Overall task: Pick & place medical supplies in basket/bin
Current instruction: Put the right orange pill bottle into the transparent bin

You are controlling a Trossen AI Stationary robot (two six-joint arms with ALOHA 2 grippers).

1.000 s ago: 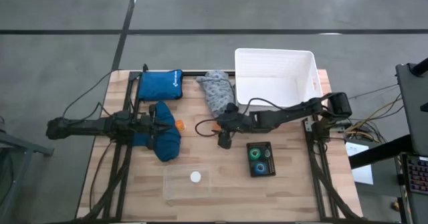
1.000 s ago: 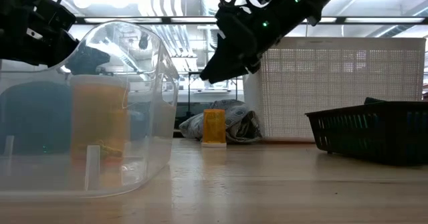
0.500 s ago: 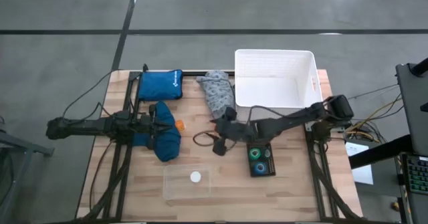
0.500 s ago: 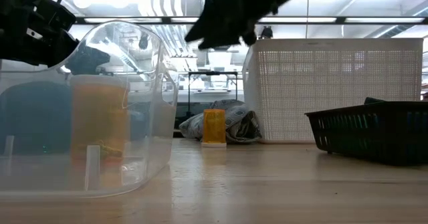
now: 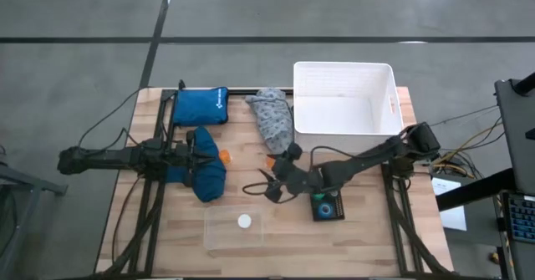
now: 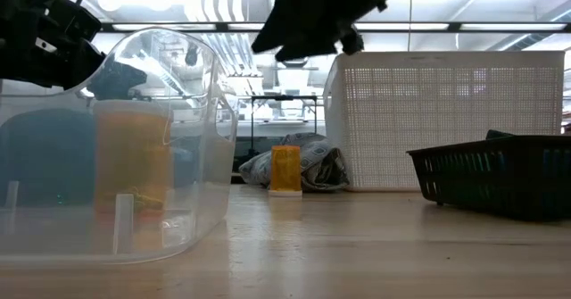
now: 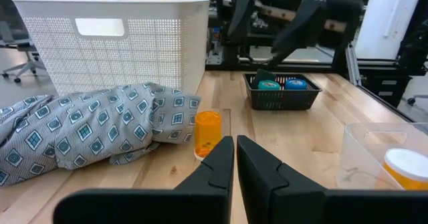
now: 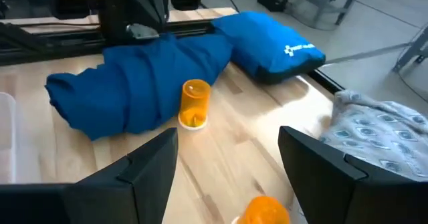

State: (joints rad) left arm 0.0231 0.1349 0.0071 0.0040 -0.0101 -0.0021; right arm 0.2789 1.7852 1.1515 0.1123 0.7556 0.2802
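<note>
Two small orange cylindrical pill bottles are standing upright on the bare wood. One (image 5: 270,161) is just beside the pale grey patterned cloth (image 5: 273,114), near my right gripper (image 5: 266,182); the other orange bottle (image 5: 224,156) is standing just beside the dark blue cloth (image 5: 203,170). The grey cloth is lying bunched against the left wall of the large white rectangular plastic tub (image 5: 344,98), which is sitting at the far right part of the light wooden table (image 5: 167,230).

The small green and blue tape rolls (image 5: 325,205) are sitting in a small black mesh tray (image 5: 327,215), partly covered by my right arm. A white-capped orange bottle (image 5: 243,221) is standing inside a clear plastic box (image 5: 233,229) near the table's front edge. The flat bright blue zip pouch (image 5: 200,105) is lying at the far left, beside the grey cloth.

I am holding my right gripper above the table's middle with its fingers spread apart and nothing between them; from my right wrist I am looking past them at the orange bottle by the blue cloth. My left gripper (image 5: 199,152) is hanging over the dark blue cloth with its fingers pressed together, gripping nothing that I can make out; from my left wrist I am seeing the bottle by the grey cloth.
</note>
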